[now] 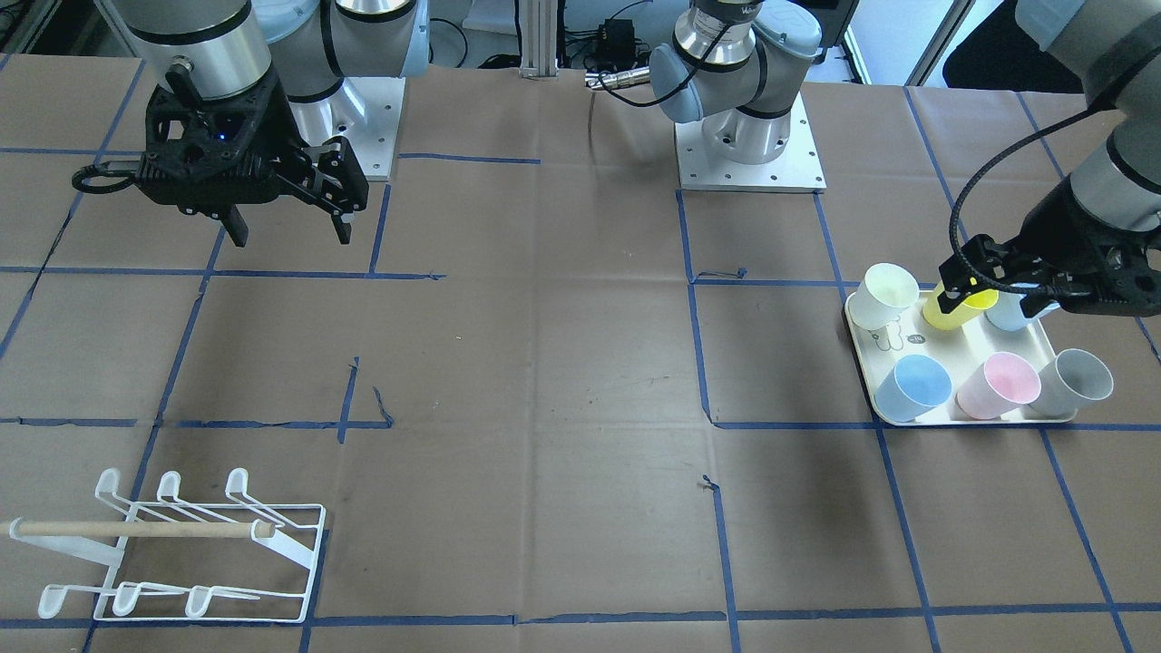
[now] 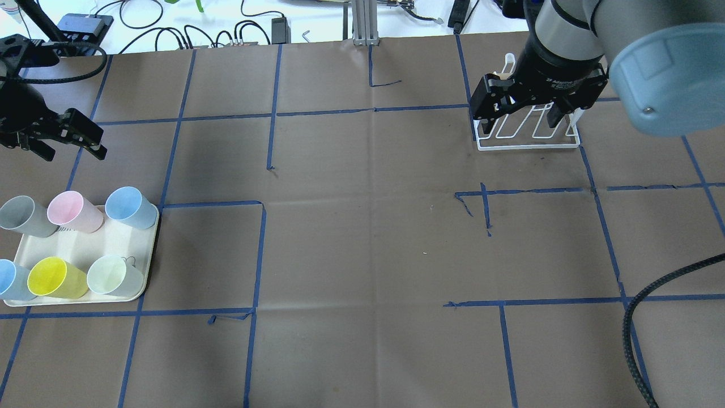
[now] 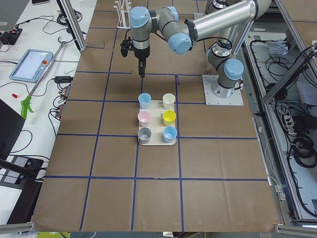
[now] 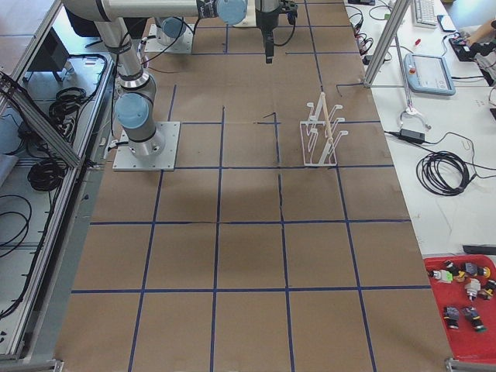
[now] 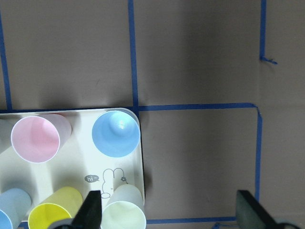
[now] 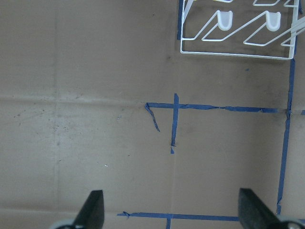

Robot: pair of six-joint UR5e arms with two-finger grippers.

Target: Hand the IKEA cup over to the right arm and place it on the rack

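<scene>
at the robot's left end of the table (image 2: pixel 362 255), the left gripper (image 2: pixel 75 154) hangs high near the cream tray (image 2: pixel 79 243), jaws spread wide with nothing between them. the ikea cup is one of six standing mouth-up on that tray. which one is meant i cannot tell, though the blue cup (image 5: pixel 116 133) and the pale cup (image 5: pixel 123 214) at the tray's edge look easiest to reach. well apart from all this, the right gripper (image 2: pixel 516 119) hovers near the rack (image 4: pixel 319 136), likewise wide open and empty.

the step in hand seems to be the first pick. to do it well, i would centre over one edge cup, turn the fingers so neither comes down on a neighbour, and pinch the wall near the rim with one finger inside. grip lightly, since thin plastic probably flexes, and leave the base free for the right gripper to take at the hand-over.
</scene>
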